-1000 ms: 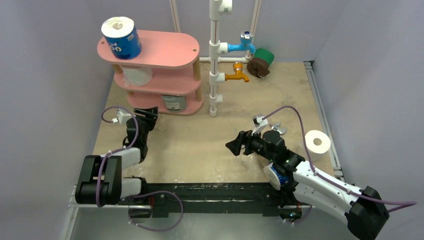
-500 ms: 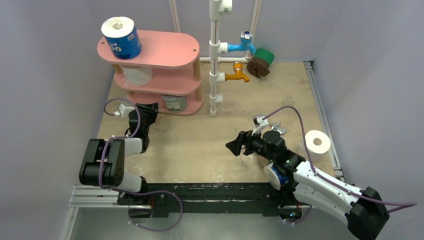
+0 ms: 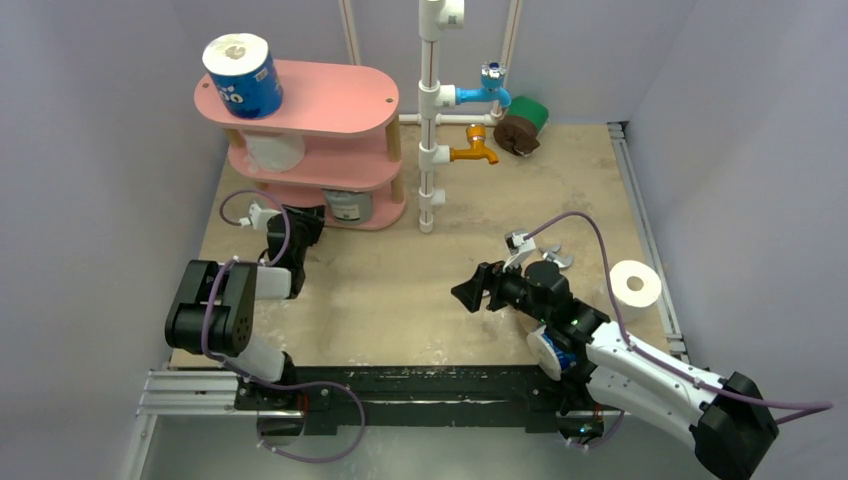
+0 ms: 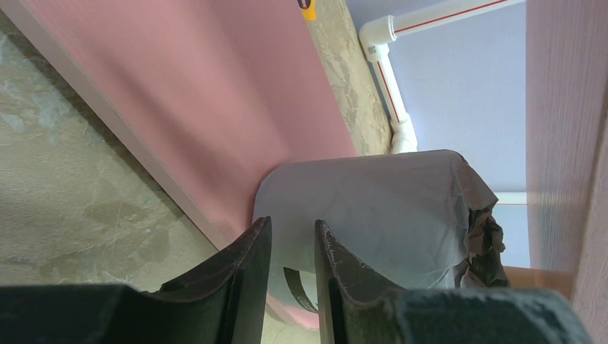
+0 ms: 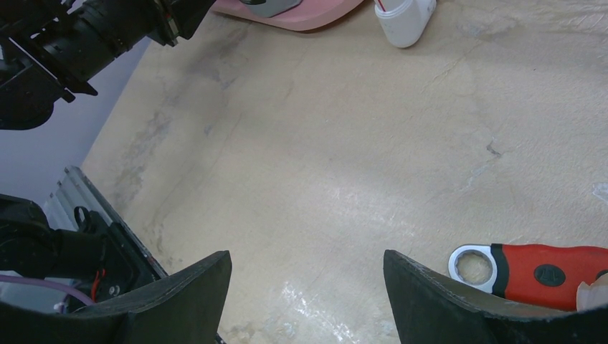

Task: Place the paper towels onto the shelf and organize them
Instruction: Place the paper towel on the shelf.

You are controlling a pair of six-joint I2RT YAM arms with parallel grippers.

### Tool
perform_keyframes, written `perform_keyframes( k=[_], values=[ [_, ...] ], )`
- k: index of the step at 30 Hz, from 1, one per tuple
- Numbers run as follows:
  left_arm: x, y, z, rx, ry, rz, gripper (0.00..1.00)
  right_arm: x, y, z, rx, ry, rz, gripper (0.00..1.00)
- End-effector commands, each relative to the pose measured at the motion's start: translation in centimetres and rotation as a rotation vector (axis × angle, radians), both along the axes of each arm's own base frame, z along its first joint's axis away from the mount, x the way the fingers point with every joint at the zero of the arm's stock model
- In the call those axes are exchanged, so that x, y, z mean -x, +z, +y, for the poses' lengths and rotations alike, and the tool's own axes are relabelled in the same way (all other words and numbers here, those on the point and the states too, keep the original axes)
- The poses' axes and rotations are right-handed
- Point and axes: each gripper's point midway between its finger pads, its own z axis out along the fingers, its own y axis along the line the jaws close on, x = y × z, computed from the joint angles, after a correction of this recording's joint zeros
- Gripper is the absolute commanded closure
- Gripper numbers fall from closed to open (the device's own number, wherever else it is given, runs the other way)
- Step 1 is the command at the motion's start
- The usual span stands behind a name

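The pink shelf [image 3: 330,100] stands at the back left. A blue printed roll [image 3: 241,75] is on its top board, a white roll [image 3: 273,150] on the middle board and a grey roll [image 3: 347,205] on the bottom board. My left gripper [image 3: 305,222] is at the bottom board's front edge. In the left wrist view its jaws [image 4: 292,223] are nearly together with nothing between them, just short of the grey roll [image 4: 373,208]. My right gripper [image 3: 466,293] is open and empty over the bare table [image 5: 307,256]. A white roll [image 3: 635,285] lies right of it. Green [image 3: 532,112] and brown [image 3: 515,133] rolls lie at the back.
A white pipe frame [image 3: 430,150] with blue and orange taps stands right of the shelf. A red-handled wrench [image 5: 530,269] lies beside the right gripper. Grey walls close in the table on three sides.
My left arm has reached forward, bringing its gripper closer to the shelf's bottom board and the grey roll. The right arm and the rolls have not moved.
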Motion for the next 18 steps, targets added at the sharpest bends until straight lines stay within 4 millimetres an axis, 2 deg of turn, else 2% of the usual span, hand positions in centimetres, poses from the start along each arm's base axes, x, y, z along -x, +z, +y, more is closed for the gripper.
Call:
perform_keyframes(
  k=[1, 8, 18],
  values=[
    [-1.3, 2.6, 0.7, -0.021, 0.038, -0.081, 0.73, -0.1, 1.0, 0.5, -0.024, 0.018, -0.026, 0.22],
    [-2.7, 3.5, 1.4, -0.023, 0.060, -0.095, 0.72, -0.1, 0.7, 0.6, -0.018, 0.019, -0.019, 0.22],
    [-4.1, 2.6, 1.2, 0.007, 0.059, -0.091, 0.72, -0.2, 0.5, 0.6, -0.012, 0.016, -0.012, 0.22]
  ],
)
